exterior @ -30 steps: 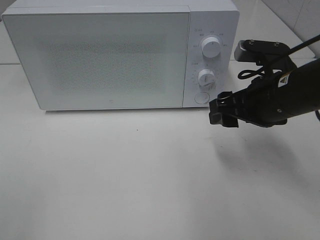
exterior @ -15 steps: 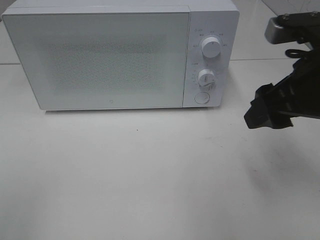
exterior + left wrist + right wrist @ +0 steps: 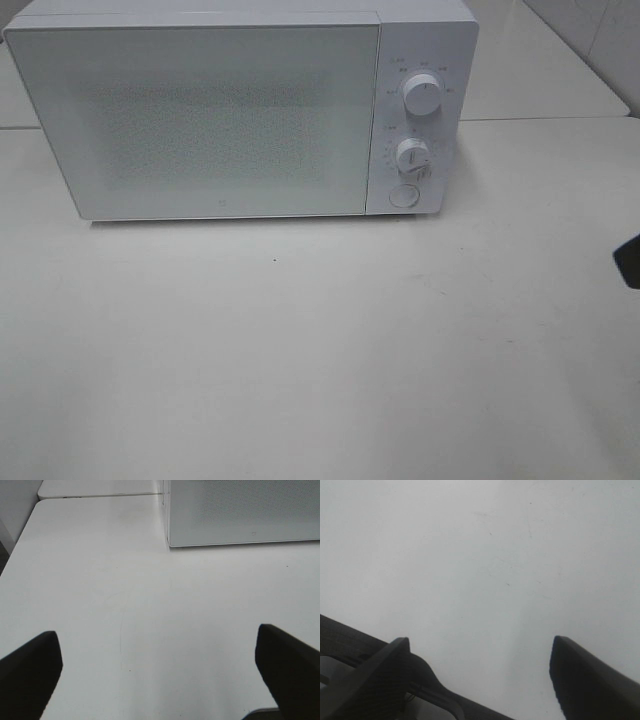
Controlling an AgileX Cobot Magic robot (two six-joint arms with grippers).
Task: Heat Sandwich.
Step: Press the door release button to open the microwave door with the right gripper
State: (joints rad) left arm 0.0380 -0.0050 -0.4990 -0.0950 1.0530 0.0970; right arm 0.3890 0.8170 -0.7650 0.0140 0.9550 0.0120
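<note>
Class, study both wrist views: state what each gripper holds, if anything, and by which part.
Nothing is held. The left gripper and the right gripper both have their fingers spread, with only bare table between them.

1. Exterior high view: the light is bright, even and diffuse, coming from above. The white bench (image 3: 300, 350) is nearly washed out, with faint grey mottling towards the lower frame.
2. The microwave (image 3: 220, 110) casts only a thin, soft shadow along its front foot. Its door shows a grainy speckle and no hard glare.
3. Left wrist view: the bench is bright and sharp enough to show faint scratches. The left gripper (image 3: 157, 635) is featureless black with soft edges in the lower corners.
4. Right wrist view: dimmer, greyer and noisy. The right gripper (image 3: 481, 641) is dark and out of focus along the lower edge.
</note>
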